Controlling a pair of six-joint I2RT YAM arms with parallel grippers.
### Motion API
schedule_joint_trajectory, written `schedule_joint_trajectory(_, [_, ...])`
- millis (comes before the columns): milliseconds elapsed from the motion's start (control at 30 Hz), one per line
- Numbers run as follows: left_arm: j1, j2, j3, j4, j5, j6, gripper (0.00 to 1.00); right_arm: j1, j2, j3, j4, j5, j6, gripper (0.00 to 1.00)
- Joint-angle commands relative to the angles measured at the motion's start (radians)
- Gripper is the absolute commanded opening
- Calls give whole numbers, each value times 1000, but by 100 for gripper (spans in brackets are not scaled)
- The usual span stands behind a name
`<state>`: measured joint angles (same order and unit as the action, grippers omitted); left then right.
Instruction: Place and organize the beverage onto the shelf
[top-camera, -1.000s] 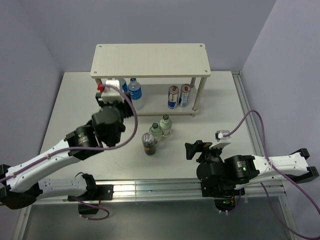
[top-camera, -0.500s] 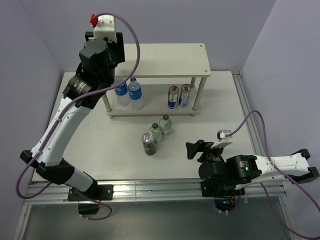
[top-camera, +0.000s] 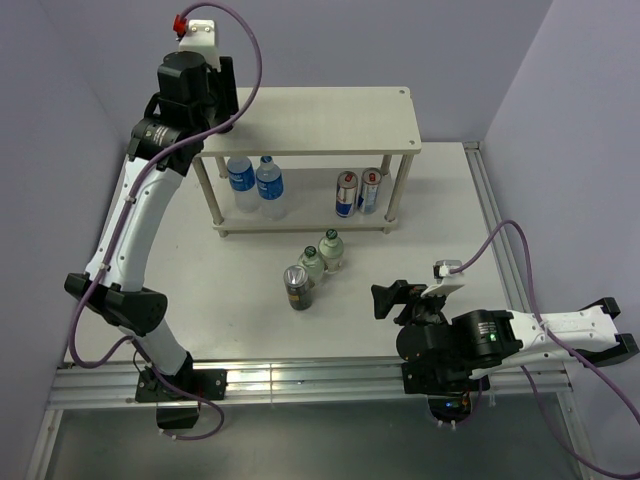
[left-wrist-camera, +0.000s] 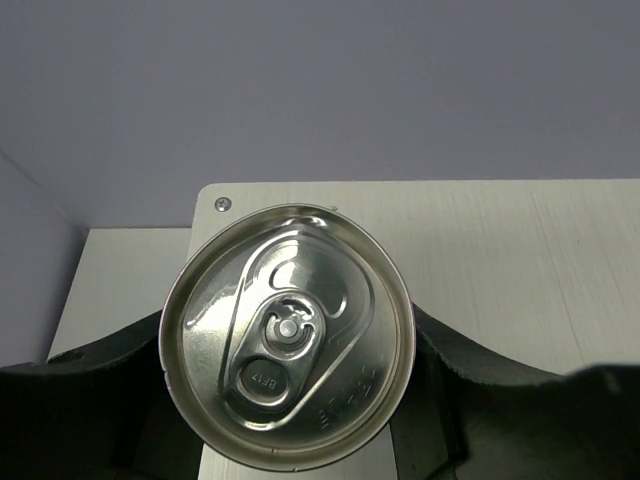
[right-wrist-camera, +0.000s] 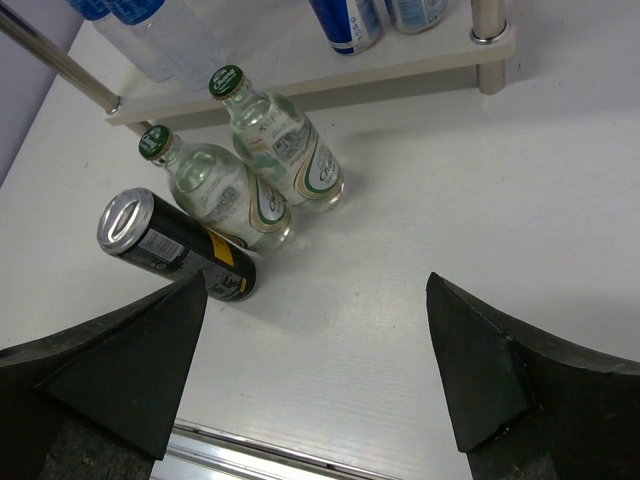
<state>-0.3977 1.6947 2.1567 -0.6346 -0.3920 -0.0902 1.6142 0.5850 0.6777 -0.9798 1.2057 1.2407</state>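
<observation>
I hold 1 can (left-wrist-camera: 287, 300) clamped in the left pincer (left-wrist-camera: 290, 350) over the shelf (left-wrist-camera: 500, 250) for placing, while the right pincer (right-wrist-camera: 310, 300) gapes empty.

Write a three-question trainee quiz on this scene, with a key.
1. True or false: the left gripper holds a can above the shelf's top board.
2. How many green-capped bottles stand on the table?
3. Choose one. The right gripper is: A) open, holding nothing; B) shut on a bottle.

Key: 1 true; 2 two; 3 A.
</observation>
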Motion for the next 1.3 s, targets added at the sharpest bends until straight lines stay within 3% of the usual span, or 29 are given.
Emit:
schedule_joint_trajectory(0, [11, -21, 49, 30, 47, -37, 1, 7, 4, -4, 13, 38, 22, 97])
schedule_joint_trajectory(133, [19, -29, 25, 39, 65, -37, 17, 7, 7, -3, 12, 38, 26, 97])
schedule_joint_trajectory(167, [22, -29, 26, 38, 71, -36, 24, 7, 7, -3, 12, 40, 26, 97])
schedule_joint_trajectory(200, [22, -29, 26, 36, 73, -36, 38, 9, 6, -3, 12, 40, 26, 97])
schedule_joint_trajectory(267, [23, -20, 31, 32, 77, -32, 55, 9, 9, -1, 12, 40, 26, 97])
schedule_joint_trajectory(367, [23, -10, 31, 32, 73, -32, 67, 9, 7, -1, 12, 38, 23, 97])
schedule_joint_trajectory(833, [23, -35, -21, 58, 59, -39, 73, 9, 4, -4, 18, 38, 17, 97])
schedule_joint_trajectory(867, [23, -39, -27, 58, 58, -39, 75, 9, 4, -4, 18, 38, 17, 97])
schedule_joint_trajectory(933, [23, -52, -34, 49, 56, -43, 99, 9, 6, -4, 18, 38, 17, 97])
schedule_joint_trajectory(1267, [13, -223, -218, 73, -24, -77, 99, 9, 9, -4, 18, 38, 17, 97])
